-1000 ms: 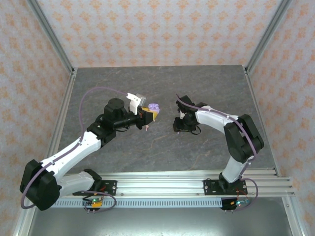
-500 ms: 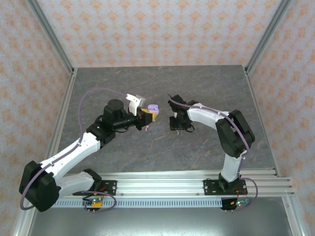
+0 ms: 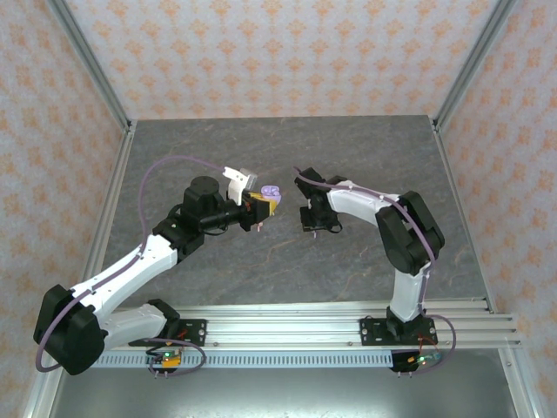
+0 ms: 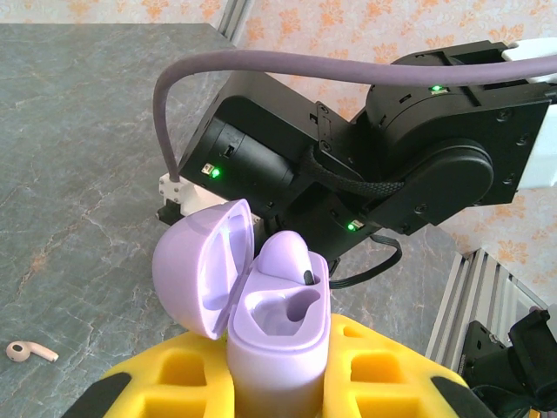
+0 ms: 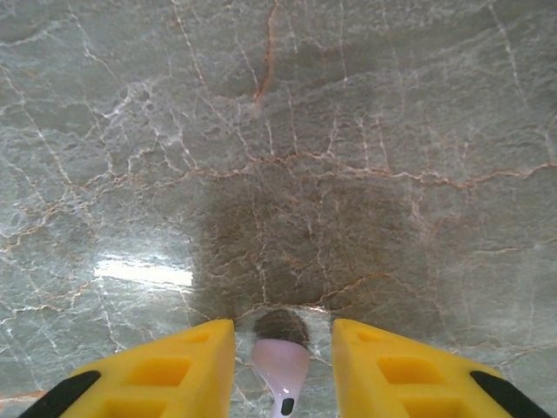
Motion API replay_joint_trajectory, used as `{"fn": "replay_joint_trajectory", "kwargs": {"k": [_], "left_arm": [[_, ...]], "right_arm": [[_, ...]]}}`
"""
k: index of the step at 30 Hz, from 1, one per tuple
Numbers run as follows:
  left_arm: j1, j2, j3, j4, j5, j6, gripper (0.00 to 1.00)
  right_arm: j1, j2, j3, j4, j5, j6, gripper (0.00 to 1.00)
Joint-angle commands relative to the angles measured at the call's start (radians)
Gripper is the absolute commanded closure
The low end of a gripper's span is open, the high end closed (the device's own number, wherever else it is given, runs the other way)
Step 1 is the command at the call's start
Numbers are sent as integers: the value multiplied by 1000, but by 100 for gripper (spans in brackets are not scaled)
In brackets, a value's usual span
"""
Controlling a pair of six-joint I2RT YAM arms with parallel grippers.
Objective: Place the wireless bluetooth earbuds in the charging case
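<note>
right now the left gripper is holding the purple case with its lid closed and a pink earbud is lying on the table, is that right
Not quite. The lid of the purple case is open, swung back on its hinge, as the left wrist view shows. The rest stands: the left gripper holds the case and a pink earbud lies on the table.

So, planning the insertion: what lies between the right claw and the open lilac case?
Bare table between right claw and lilac case, in the top view.

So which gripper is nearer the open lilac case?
Left. The left gripper grips the lilac case at its base; the right gripper hangs to its right, across a gap.
</note>
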Motion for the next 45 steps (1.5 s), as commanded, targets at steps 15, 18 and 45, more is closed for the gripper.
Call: {"fn": "replay_joint_trajectory", "kwargs": {"k": [15, 18, 45], "left_arm": [[6, -15, -9, 5, -5, 10, 96], [7, -10, -7, 5, -3, 11, 96], [7, 118, 3, -4, -63, -40, 96]], "right_arm": [[4, 40, 40, -60, 6, 4, 69], [4, 43, 39, -67, 8, 4, 69], [6, -29, -12, -3, -31, 41, 77]]}}
